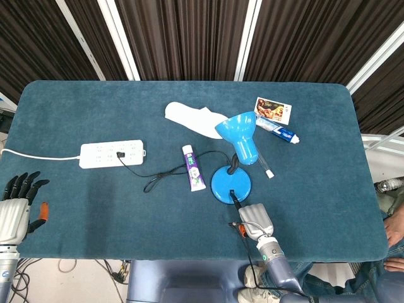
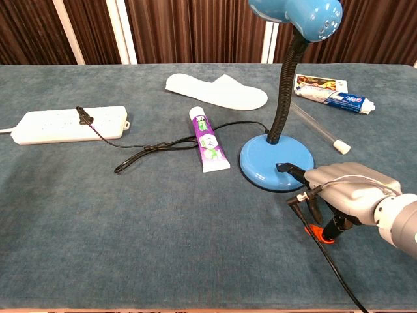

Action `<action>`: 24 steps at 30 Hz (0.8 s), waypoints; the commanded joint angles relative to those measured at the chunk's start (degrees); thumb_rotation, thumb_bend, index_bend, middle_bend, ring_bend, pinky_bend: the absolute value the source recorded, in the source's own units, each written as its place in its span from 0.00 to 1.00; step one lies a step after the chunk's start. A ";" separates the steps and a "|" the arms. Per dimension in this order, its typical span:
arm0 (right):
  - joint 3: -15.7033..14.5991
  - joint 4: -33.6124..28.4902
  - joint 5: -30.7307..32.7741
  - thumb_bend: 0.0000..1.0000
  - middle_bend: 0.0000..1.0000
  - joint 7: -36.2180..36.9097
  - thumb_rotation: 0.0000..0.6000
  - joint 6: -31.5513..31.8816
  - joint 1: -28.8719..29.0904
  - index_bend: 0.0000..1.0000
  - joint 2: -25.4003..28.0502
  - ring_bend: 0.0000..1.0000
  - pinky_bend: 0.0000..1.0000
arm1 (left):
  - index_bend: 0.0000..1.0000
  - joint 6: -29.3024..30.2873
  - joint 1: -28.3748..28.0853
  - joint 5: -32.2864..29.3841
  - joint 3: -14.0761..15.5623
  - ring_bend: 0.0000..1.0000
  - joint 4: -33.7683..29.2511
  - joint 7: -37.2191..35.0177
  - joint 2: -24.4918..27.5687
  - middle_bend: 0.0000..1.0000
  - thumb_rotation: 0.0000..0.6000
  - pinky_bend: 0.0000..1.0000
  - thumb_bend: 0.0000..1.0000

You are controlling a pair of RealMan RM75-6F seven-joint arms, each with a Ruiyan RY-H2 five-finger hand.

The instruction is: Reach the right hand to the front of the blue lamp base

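Chest view: we count one blue lamp base, two toothpaste tubes, our right robot hand curled, empty, just before it.

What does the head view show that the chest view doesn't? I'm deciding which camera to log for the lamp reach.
Only the head view shows the left hand, over the table's near left corner, and the whole table. Only the chest view shows the lamp's black gooseneck from the side. Both show the right hand in front of the blue lamp base, the power strip, the white slipper and the purple tube.
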 commanded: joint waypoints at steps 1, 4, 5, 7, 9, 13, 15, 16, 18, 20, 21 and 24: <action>0.25 0.04 0.20 0.40 0.55 0.07 1.00 0.19 0.22 0.01 -0.14 0.74 1.00 | 0.21 -0.05 -0.01 -0.03 0.01 0.01 0.01 0.01 -0.01 0.07 1.00 0.00 0.57; 1.06 -0.21 -0.19 0.40 0.55 0.70 1.00 0.96 0.42 0.01 -0.04 0.73 1.00 | 0.21 -0.01 0.00 -0.02 0.00 0.01 0.03 -0.02 0.01 0.07 1.00 0.00 0.57; 1.38 -0.41 -0.46 0.40 0.55 1.12 1.00 1.34 0.38 0.01 0.06 0.72 1.00 | 0.21 -0.03 0.00 -0.03 0.01 0.01 0.04 -0.02 0.02 0.07 1.00 0.00 0.57; 2.14 -1.44 -1.12 0.40 0.53 2.25 1.00 2.40 0.15 0.00 0.68 0.70 1.00 | 0.21 -0.05 -0.02 -0.05 0.01 0.01 0.09 0.04 0.01 0.07 1.00 0.00 0.57; 2.97 -3.23 -2.36 0.40 0.47 3.69 1.00 4.08 -0.38 0.00 1.75 0.65 1.00 | 0.21 -0.01 -0.01 0.01 0.03 0.01 0.12 0.05 -0.03 0.07 1.00 0.00 0.57; 3.02 -8.23 -5.92 0.40 0.33 5.60 1.00 8.56 -2.41 0.00 5.47 0.50 1.00 | 0.21 0.18 0.01 0.16 0.00 0.01 0.23 0.12 -0.10 0.07 1.00 0.00 0.57; 2.29 -10.21 -7.17 0.40 0.24 5.85 1.00 10.25 -3.49 0.00 7.34 0.39 1.00 | 0.21 0.26 0.03 0.25 0.02 0.01 0.23 0.12 -0.13 0.07 1.00 0.00 0.57; 1.39 -11.40 -8.27 0.39 0.21 5.86 1.00 11.69 -4.47 0.00 8.90 0.36 1.00 | 0.21 0.34 0.03 0.36 0.03 0.01 0.24 0.15 -0.15 0.07 1.00 0.00 0.57; -1.82 -13.35 -11.93 0.36 0.15 7.03 1.00 14.99 -7.38 0.00 12.78 0.27 1.00 | 0.21 0.52 0.06 0.60 0.09 0.01 0.36 0.32 -0.23 0.07 1.00 0.00 0.57; -4.21 -13.86 -14.73 0.34 0.11 9.71 1.00 17.06 -9.80 0.00 15.69 0.21 1.00 | 0.21 0.66 0.07 0.80 0.12 0.01 0.48 0.49 -0.29 0.07 1.00 0.00 0.57; -5.60 -13.72 -16.95 0.33 0.09 12.69 1.00 18.64 -11.61 0.00 17.62 0.18 1.00 | 0.21 0.77 0.08 0.95 0.14 0.01 0.54 0.62 -0.32 0.07 1.00 0.00 0.57; -7.75 -9.92 -23.59 0.31 0.03 21.78 1.00 23.48 -15.77 0.00 21.03 0.09 0.95 | 0.21 1.08 0.12 1.28 0.18 0.01 0.74 0.93 -0.44 0.07 1.00 0.00 0.57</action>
